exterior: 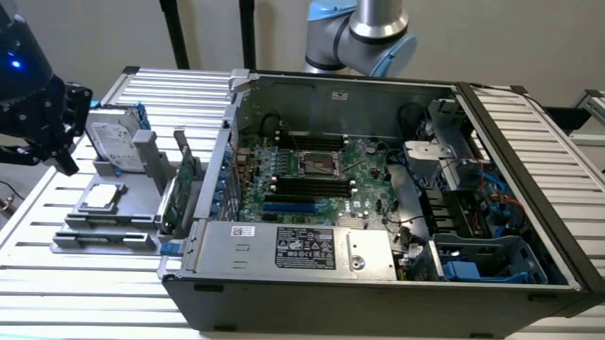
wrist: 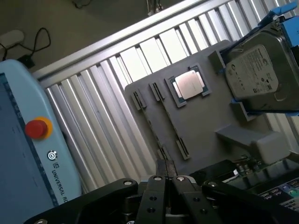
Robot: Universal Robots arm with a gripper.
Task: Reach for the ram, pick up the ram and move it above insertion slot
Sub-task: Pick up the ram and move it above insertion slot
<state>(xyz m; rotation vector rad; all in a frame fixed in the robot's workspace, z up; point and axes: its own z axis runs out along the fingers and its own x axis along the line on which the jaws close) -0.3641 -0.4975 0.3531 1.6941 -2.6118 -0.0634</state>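
**Green stick not yet reached**

As best I can tell, the ram (exterior: pixel 168 207) stands on edge in the grey tray (exterior: pixel 123 205), just beside the taller card (exterior: pixel 192 180). The gripper (wrist: pixel 166 176) hangs well apart, near the hard drive (exterior: pixel 113 142), fingers pressed together and empty. Spread them first, then descend squarely over mid-length.

A slatted aluminium table (exterior: pixel 85 283) carries two things. A grey parts holder (exterior: pixel 127 202) lies flat on it just below the gripper (exterior: pixel 64 161). An open computer case (exterior: pixel 378 301) stands just beside the holder on its far side from the gripper.
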